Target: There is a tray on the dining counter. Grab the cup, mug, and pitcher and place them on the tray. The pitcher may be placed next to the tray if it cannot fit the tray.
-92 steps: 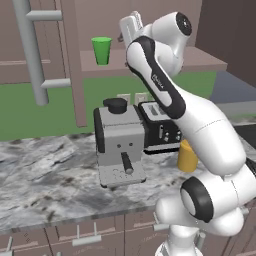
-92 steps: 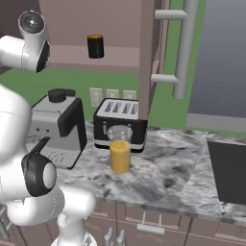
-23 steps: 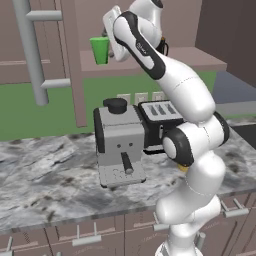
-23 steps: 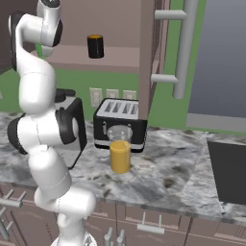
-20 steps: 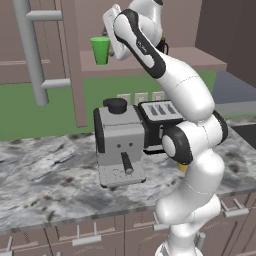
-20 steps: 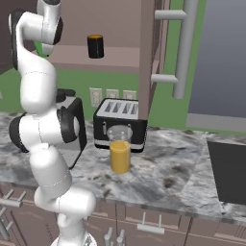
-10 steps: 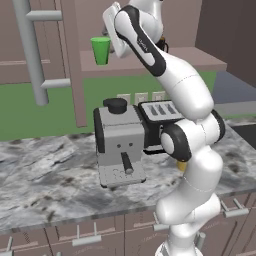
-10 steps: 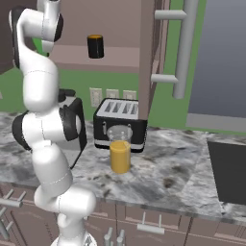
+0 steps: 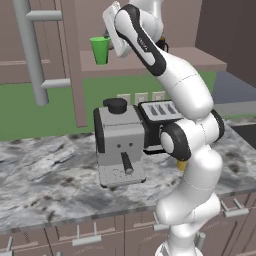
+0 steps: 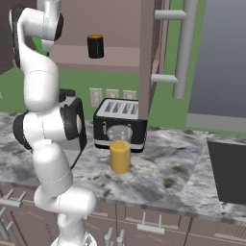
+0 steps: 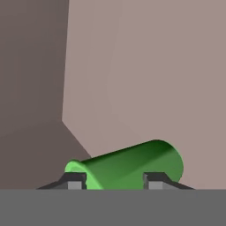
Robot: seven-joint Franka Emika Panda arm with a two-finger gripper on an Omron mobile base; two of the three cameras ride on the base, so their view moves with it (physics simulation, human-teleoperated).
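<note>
Nothing trayed yet. Gripper (image 11: 114, 182) fingers straddle the cup (image 11: 128, 165) on the shelf; pinch not confirmable. Mug (image 10: 95, 46) shelved, pitcher (image 10: 120, 156) on the countertop.

No readable text anywhere — the coffee machine's (image 9: 120, 145) small front markings seem illegible.

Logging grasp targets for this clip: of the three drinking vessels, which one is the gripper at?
The green cup on the upper shelf: the gripper has its fingertips on either side of it. The black mug sits farther along that shelf, and the yellow-orange pitcher stands down on the countertop.
</note>
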